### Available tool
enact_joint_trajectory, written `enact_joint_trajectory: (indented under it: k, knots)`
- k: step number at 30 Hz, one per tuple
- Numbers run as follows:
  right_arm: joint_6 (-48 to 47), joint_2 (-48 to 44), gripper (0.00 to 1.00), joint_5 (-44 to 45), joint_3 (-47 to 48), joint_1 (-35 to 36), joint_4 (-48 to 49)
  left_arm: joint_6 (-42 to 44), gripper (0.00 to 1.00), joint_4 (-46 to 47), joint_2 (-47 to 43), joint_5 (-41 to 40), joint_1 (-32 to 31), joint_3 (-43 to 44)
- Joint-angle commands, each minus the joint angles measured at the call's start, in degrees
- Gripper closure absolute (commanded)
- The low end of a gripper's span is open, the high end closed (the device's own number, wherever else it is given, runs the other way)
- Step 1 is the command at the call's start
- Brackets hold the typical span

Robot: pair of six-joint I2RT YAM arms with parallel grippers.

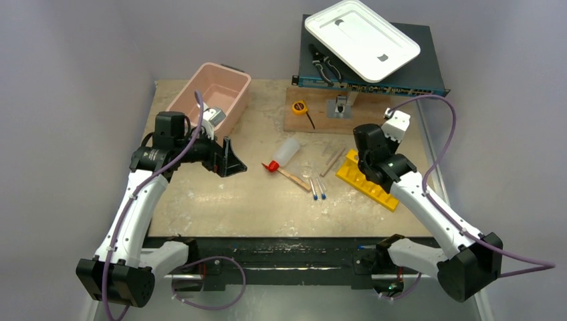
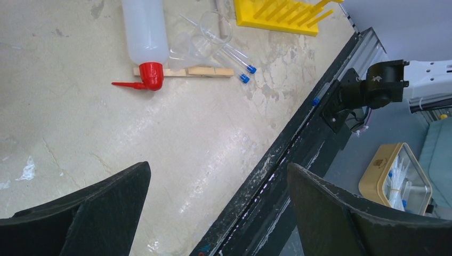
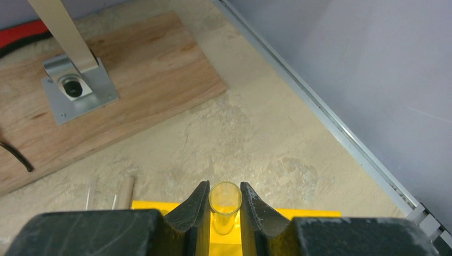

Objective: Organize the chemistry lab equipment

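My right gripper (image 3: 224,185) is shut on a clear tube (image 3: 224,221), held upright with its open mouth up, right over the yellow holed rack (image 3: 309,214). From above, that gripper (image 1: 364,167) sits at the far end of the rack (image 1: 371,186). The squeeze bottle (image 1: 286,152) with a red nozzle lies mid-table beside a wooden peg (image 1: 294,179), two blue-tipped tubes (image 1: 318,189) and slim wooden sticks (image 1: 331,160). My left gripper (image 1: 231,157) hangs open left of the bottle (image 2: 145,32), with nothing between its fingers (image 2: 106,213).
A pink bin (image 1: 214,93) stands at the back left. A wooden board (image 1: 327,117) carries a metal bracket and a yellow tape measure (image 1: 299,107). Behind it, a black box (image 1: 414,73) bears a white tray (image 1: 361,40) and pliers (image 1: 324,65). A small clear beaker (image 2: 213,29) lies by the tubes.
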Motion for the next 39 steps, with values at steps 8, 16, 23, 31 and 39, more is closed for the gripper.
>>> enact_joint_trajectory:
  k: [8, 16, 23, 31, 39]
  knots:
    - [4.18, 0.16, 0.95, -1.58, -3.57, -0.33, 0.41, 1.94, 0.0, 1.59, -0.76, 0.72, 0.34, -0.44]
    - [4.69, -0.54, 0.74, -2.12, -5.2, -0.21, 1.04, 1.46, 0.0, 1.9, -0.31, 0.56, 0.32, -0.22]
    - [5.0, -1.4, 0.69, -2.22, -6.0, -0.22, 1.39, 1.46, 0.0, 1.88, -0.17, 0.63, 0.32, -0.13]
    - [4.42, -3.76, 0.66, -2.54, -4.62, -0.12, 0.42, 1.37, 0.0, 1.96, 0.03, 0.73, 0.32, 0.02]
    - [4.22, -6.75, 0.47, -2.41, 1.85, 0.66, -4.1, 1.34, 0.0, 1.54, 0.71, 0.65, 0.32, 0.43]
